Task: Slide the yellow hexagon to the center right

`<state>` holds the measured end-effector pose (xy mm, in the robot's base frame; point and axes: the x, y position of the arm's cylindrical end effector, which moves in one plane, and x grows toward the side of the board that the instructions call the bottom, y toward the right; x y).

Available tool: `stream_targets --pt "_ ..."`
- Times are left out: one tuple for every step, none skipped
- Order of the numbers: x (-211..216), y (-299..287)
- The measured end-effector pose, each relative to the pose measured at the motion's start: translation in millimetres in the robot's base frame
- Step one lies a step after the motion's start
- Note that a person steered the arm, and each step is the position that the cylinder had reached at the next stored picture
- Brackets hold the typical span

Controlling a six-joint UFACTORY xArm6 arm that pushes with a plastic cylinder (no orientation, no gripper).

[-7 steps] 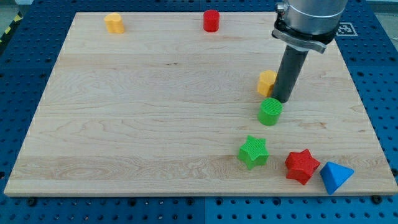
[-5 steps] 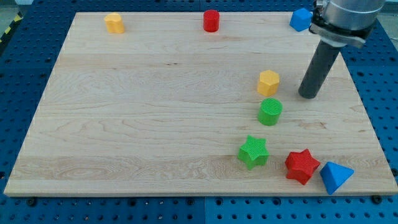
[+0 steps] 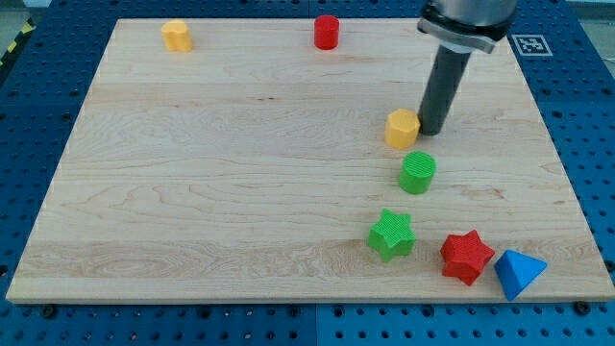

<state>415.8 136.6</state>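
The yellow hexagon (image 3: 403, 128) lies on the wooden board (image 3: 240, 173), right of the middle. My tip (image 3: 430, 130) stands on the board right against the hexagon's right side. The dark rod rises from there to the view's top. A green cylinder (image 3: 417, 173) sits just below the hexagon.
A green star (image 3: 391, 234), a red star (image 3: 467, 256) and a blue triangular block (image 3: 520, 273) lie near the bottom right. A red cylinder (image 3: 327, 32) and a second yellow block (image 3: 176, 36) sit along the top edge.
My tip has swung back left from the hexagon's far right to its right side. The yellow hexagon has shifted a little to the left. The arm now hides the blue block at the top right.
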Motion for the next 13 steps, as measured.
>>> stream_targets --pt "0.0 -18.6" --pt "0.6 -29.8" --pt "8.2 -37.2" --pt "15.6 -47.3" --pt "15.6 -47.3" --pt "23.9 -47.3" --pt "31.3 -47.5" --pt "31.3 -47.5" --pt "30.5 -56.9" --pt "25.1 -77.1" --pt "12.5 -92.5" --pt "8.1 -109.1" --pt "7.2 -125.2"
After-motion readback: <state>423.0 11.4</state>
